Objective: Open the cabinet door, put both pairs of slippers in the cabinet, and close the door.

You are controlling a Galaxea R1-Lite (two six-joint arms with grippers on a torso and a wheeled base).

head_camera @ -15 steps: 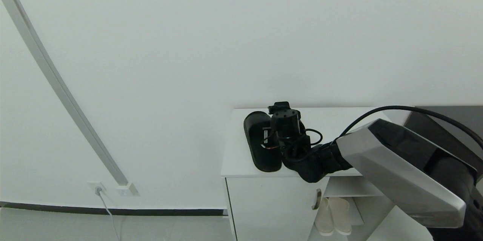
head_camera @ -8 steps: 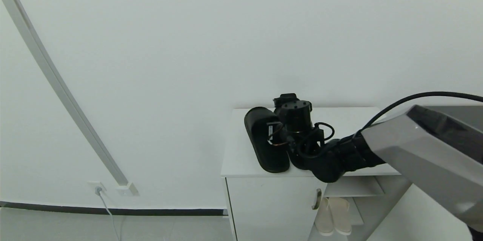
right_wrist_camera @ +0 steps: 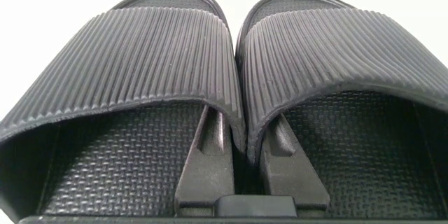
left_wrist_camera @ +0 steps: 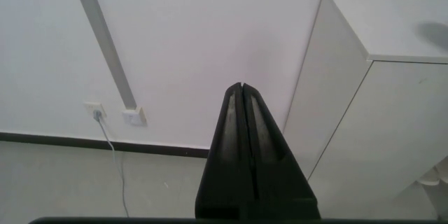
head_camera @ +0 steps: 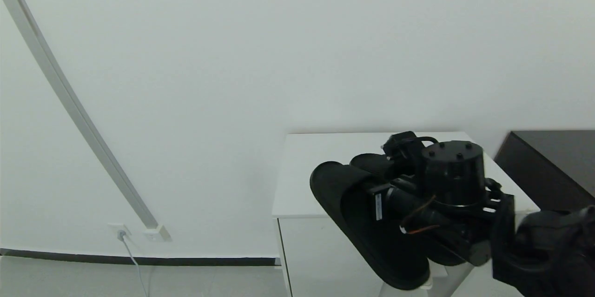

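Black slippers held in the right pincer, low and right in the head view.

The right pincer [head_camera: 395, 204] [right_wrist_camera: 245, 157] has one finger inside each shoe. It squeezes the two inner walls together, so it holds both black slippers [head_camera: 367, 213] [right_wrist_camera: 161, 49] side by side. The pair is tilted, with the toes pointing to the upper left of the head view. It covers part of the front edge of the white cabinet [head_camera: 307, 181] [left_wrist_camera: 371, 112]. The left pincer [left_wrist_camera: 241, 91] is squeezed tight with nothing in it, and points at the wall just beside the cabinet. A wall socket [head_camera: 120, 232] with a cable sits at the lower left.
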